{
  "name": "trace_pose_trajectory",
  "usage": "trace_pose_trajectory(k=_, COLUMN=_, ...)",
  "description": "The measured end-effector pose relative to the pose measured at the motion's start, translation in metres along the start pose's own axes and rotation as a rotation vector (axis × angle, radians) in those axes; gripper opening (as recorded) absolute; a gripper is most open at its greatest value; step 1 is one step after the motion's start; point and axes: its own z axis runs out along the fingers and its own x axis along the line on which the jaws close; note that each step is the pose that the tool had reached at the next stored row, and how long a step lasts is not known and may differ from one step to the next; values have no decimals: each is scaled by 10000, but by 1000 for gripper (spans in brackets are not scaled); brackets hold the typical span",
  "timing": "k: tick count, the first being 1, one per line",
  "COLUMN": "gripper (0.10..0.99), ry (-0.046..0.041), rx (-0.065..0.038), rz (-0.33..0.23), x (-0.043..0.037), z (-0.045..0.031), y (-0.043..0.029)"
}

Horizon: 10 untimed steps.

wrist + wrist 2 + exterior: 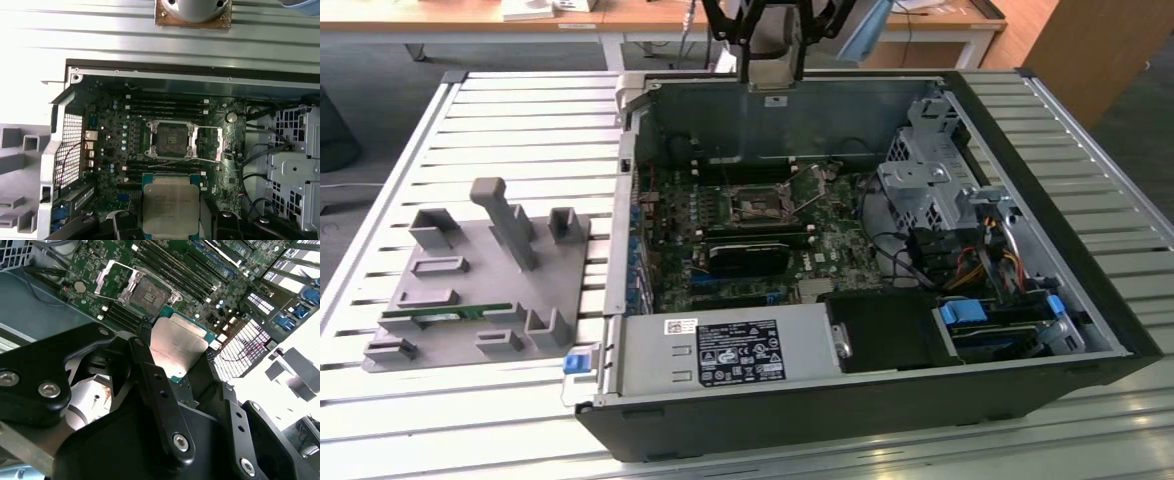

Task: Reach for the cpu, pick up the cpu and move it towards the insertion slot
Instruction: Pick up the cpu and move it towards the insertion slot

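The cpu (171, 207) sits clamped between the claw (176, 351)'s black fingers (145, 347), its silvery top facing both wrist cameras, lifted clear above the green circuit board (112, 130). Judging by that, reaching and pickup are done; what remains is the carry, since the insertion slot (170, 139) lies near but apart from the chip, its metal frame swung open. The first wrist view looks straight down on socket and chip together. The exterior view adds the open computer case (1067, 150) on the slatted bench (520, 130), the grey holder tray (467, 290) on the exterior view's left, and the arm (771, 40) above the case's rear wall.
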Motion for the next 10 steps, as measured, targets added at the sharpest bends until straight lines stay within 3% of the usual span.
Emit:
trace_pose_trajectory(k=6, gripper=541, ry=-18, rx=-1, rz=-2, x=-41, z=28, y=241)
trace_pose_trajectory(k=10, gripper=541, ry=-24, rx=0, rz=-4, x=-113, z=49, y=381)
